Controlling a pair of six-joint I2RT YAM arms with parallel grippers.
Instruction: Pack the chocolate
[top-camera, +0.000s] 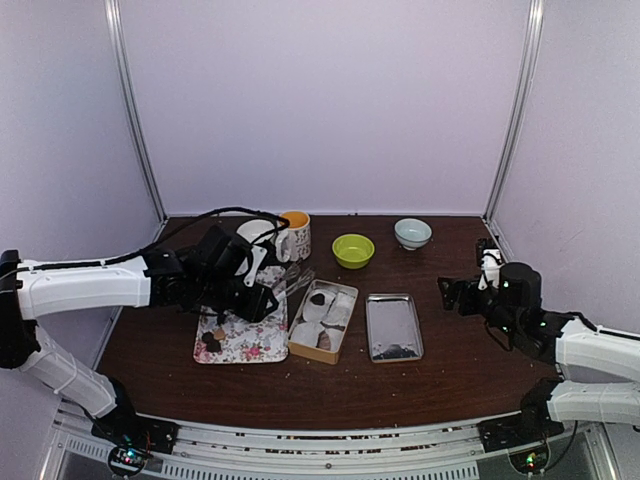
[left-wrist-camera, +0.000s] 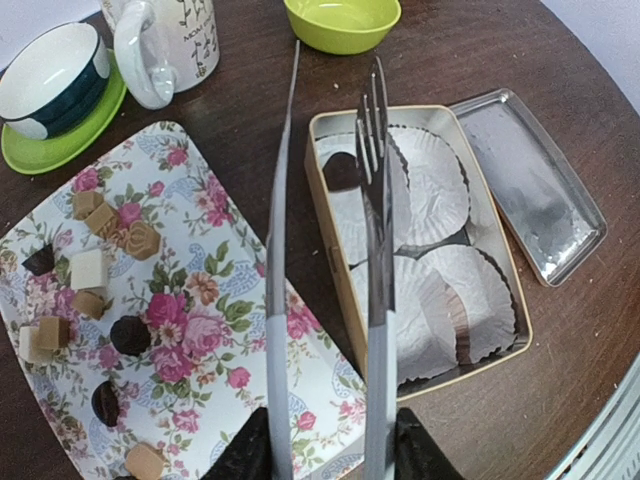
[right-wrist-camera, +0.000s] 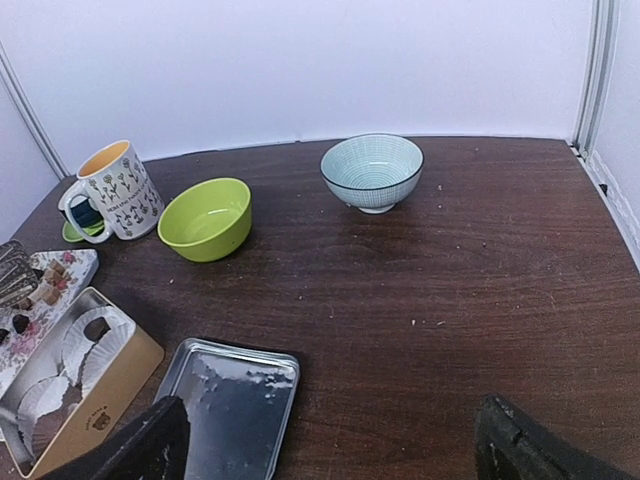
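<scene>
Several small chocolate lumps (left-wrist-camera: 100, 270), dark and light brown, lie on the left of a floral tray (left-wrist-camera: 230, 260). One dark chocolate (left-wrist-camera: 340, 170) sits in a white paper cup inside the tan tin (left-wrist-camera: 470, 362). My left gripper (left-wrist-camera: 330, 450) is shut on the handles of silver tongs (left-wrist-camera: 378, 250). The tong arms stand apart with nothing between them. One tip is over the tin near that chocolate, the other over the bare table beside the tray. From above, the left gripper (top-camera: 262, 290) hangs over the tray (top-camera: 250, 345). My right gripper (top-camera: 455, 293) is open and holds nothing.
A silver lid (top-camera: 393, 325) lies upside down to the right of the tin. Behind stand a flowered mug (top-camera: 295, 235), a green bowl (top-camera: 353, 250) and a pale blue bowl (top-camera: 412, 233). A small cup on a green saucer (left-wrist-camera: 55, 80) sits beside the mug.
</scene>
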